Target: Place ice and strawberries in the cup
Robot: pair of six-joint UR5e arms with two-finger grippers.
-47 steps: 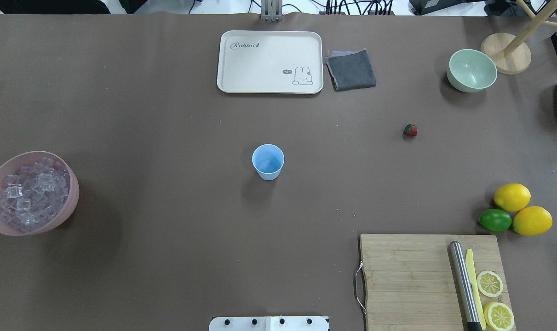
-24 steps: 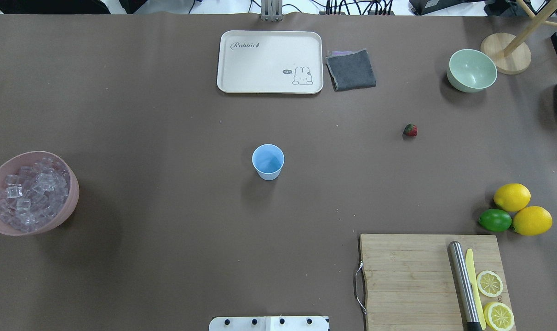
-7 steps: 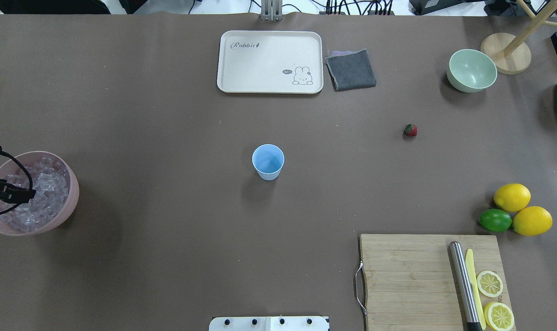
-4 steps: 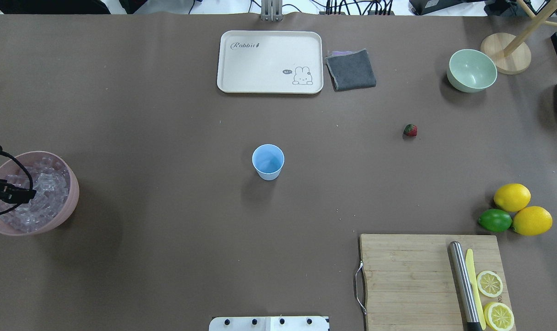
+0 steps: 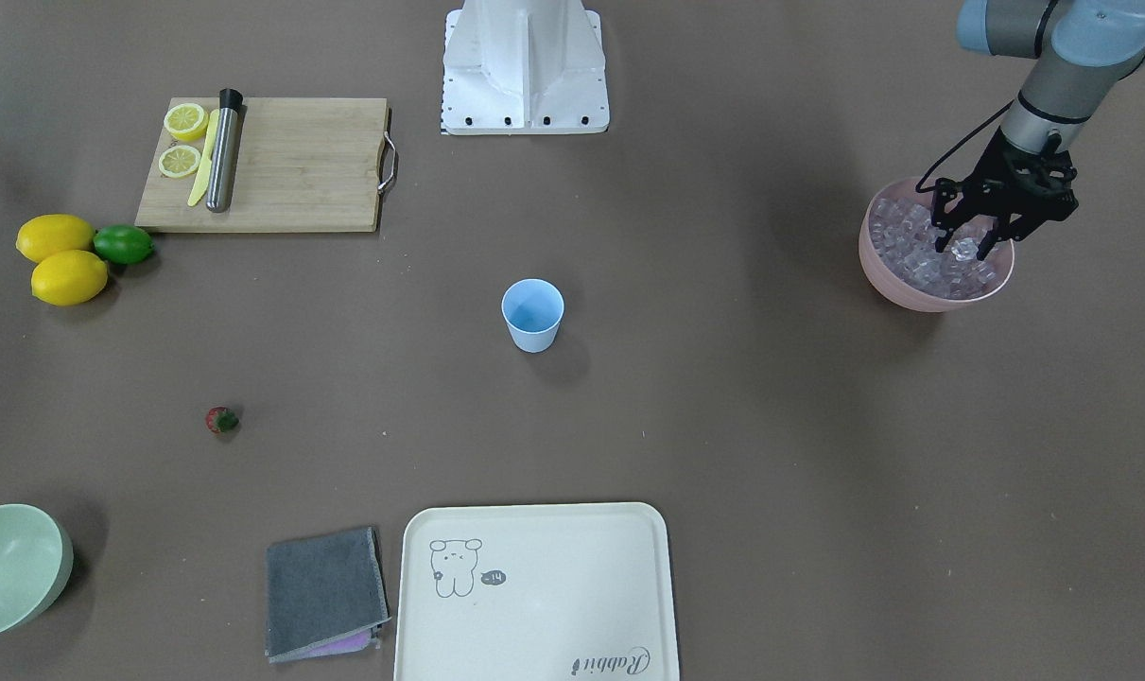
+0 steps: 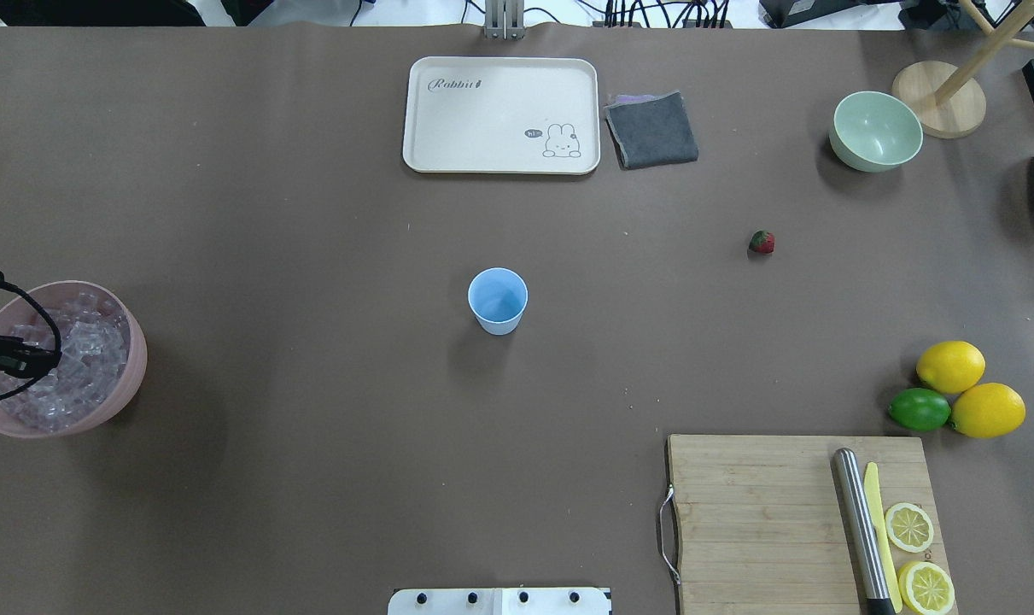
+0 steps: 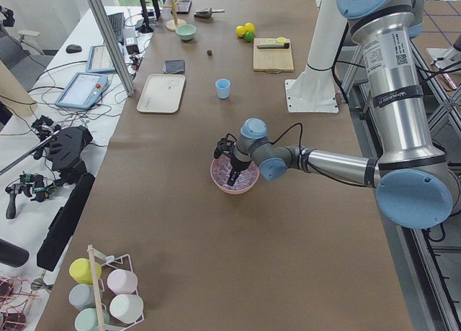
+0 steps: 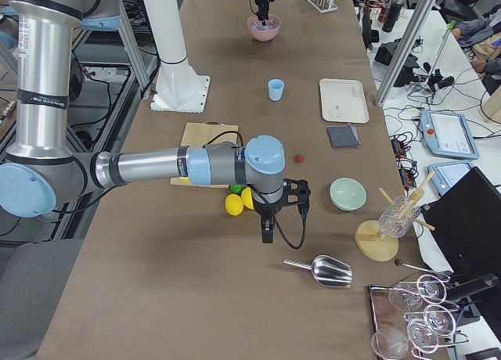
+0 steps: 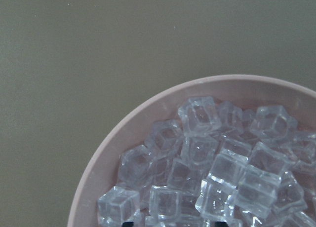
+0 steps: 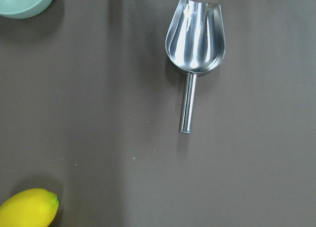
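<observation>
Mid-table the cup (image 5: 532, 315) stands empty, the strawberry (image 5: 221, 419) untouched lower left, the left gripper (image 5: 962, 253) spread-fingered over the ice (image 5: 901, 246) upper right.

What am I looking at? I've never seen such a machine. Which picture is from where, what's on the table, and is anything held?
This is a two-armed robot at a table; each arm ends in a two-finger gripper. Two pictures look down on the table, from behind the robot and from opposite; two look along it from its ends; two come from cameras on the wrists. On the table are a blue cup, a pink bowl of ice, a strawberry, lemons, a lime, a cutting board, a tray and a metal scoop. The left gripper reaches into the ice, jaws spread; whether it grips a cube is unclear. The right gripper hangs over the table near the scoop, wide open and empty.
</observation>
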